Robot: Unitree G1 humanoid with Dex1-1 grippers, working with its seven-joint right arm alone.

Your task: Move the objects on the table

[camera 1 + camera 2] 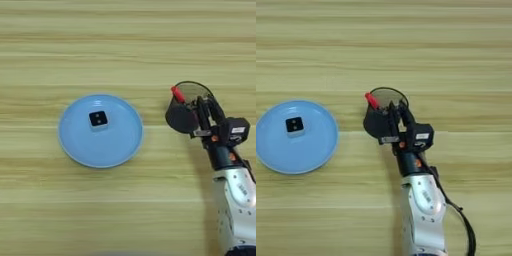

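Observation:
A black mesh cup [181, 119] [376, 126] hangs tilted above the wood-grain table [125, 40], right of centre. The red end of a pen [177, 93] [372, 100] pokes up over the cup's left rim; the rest of the pen is hidden inside. My right gripper [208, 104] [398, 109] reaches in from below and grips the cup's near right rim. Its two black fingers [202, 111] are shut, with the cup's thin rim between them. What else lies inside the cup is hidden by its wall.
A round blue plate [116, 142] [312, 145] lies left of the cup with a small black square block [98, 119] [294, 125] on it. The silver forearm [423, 200] runs up from the bottom edge, with a black cable beside it.

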